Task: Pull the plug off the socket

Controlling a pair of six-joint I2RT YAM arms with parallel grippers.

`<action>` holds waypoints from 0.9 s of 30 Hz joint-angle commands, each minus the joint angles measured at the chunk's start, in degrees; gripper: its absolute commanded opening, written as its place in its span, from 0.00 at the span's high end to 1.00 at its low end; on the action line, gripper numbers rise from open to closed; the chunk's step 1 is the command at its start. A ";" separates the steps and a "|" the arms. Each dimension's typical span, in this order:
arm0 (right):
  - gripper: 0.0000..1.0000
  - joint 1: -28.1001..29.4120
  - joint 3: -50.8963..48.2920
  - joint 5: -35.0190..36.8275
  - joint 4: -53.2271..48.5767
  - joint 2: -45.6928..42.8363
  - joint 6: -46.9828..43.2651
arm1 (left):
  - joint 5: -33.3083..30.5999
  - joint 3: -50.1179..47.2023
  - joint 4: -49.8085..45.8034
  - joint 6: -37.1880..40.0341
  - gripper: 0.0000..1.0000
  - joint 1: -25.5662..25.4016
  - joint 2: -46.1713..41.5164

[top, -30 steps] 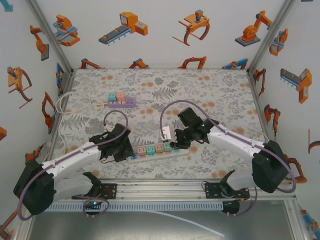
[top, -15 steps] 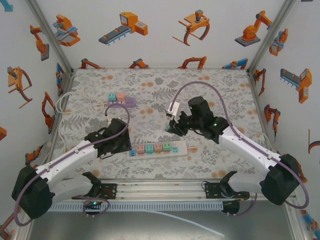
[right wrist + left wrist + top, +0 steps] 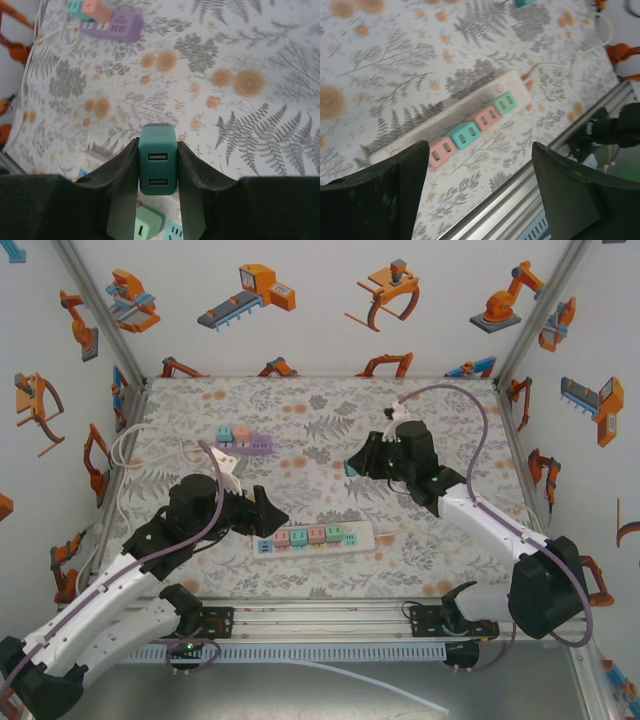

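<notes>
On the floral table (image 3: 450, 420) you have a purple strip (image 3: 247, 444) at the far left, carrying a pink and a teal adapter. A white cable (image 3: 125, 455) loops beside it along the left wall. Nearer you, about midway across, lies the white socket strip (image 3: 355, 535), with a row of pink, teal, pink and green adapters (image 3: 309, 536) seated in it. Your left gripper (image 3: 270, 516) hangs just over the left end of that strip, its 2 fingers (image 3: 395, 185) spread wide and holding no object. Your right gripper (image 3: 360, 465) is up above the table, farther back and to the right of the socket strip and well apart from it. Its fingers press against both sides of the teal plug (image 3: 158, 165), a small boxy block with rounded corners and 2 slot-shaped ports stacked on its face, held in the air apart from the sockets.
</notes>
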 commanded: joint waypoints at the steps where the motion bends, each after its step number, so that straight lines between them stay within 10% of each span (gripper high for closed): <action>1: 0.98 -3.46 -4.01 4.14 3.60 1.47 12.78 | 9.25 -0.94 7.53 3.14 0.18 -0.42 -1.21; 7: 0.97 -6.35 -7.05 1.87 8.57 7.22 13.63 | 13.95 -1.13 12.44 3.00 0.01 -1.33 -1.57; 27: 0.66 -7.11 -9.35 -0.54 14.83 20.27 15.58 | 10.62 -2.17 12.25 1.87 0.03 -1.97 -1.75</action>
